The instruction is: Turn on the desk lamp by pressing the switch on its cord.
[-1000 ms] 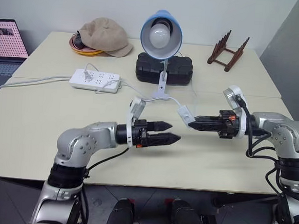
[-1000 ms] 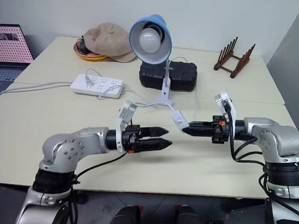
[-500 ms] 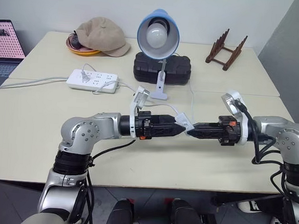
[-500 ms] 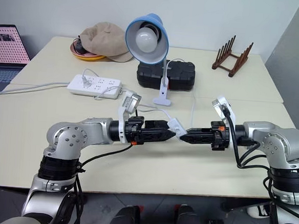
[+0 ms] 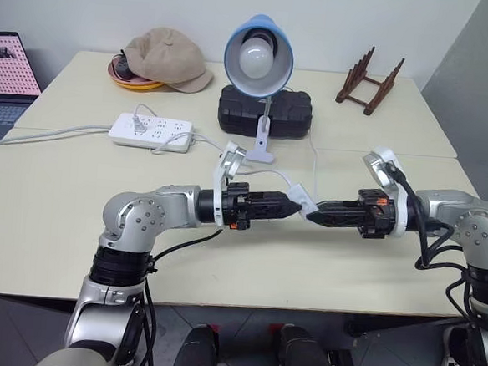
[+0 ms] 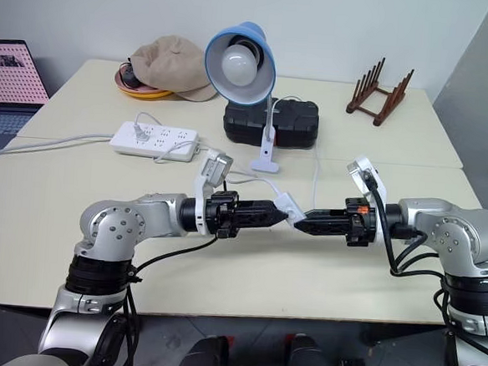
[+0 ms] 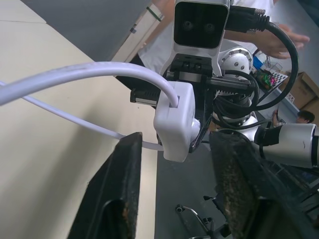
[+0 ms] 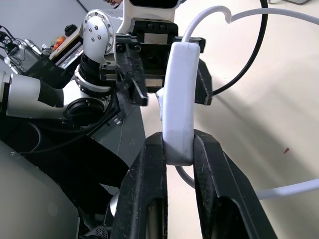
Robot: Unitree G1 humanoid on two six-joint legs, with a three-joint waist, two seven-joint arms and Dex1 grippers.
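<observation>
Switch (image 8: 178,99) held off the tabletop (image 5: 49,211), mid-air between the two arms, front centre. Right gripper (image 8: 178,144) fingers clamped on its end. Left gripper (image 7: 174,164) fingers narrowing either side of the switch body, gaps visible, not yet pressing. Cord (image 7: 79,74) loops back to the lamp (image 5: 259,54), bulb unlit. Judgement: switch is presented and braced; the squeeze itself is left. Count: one lamp, one switch, one power strip (image 5: 153,131), one cap (image 5: 165,58).
</observation>
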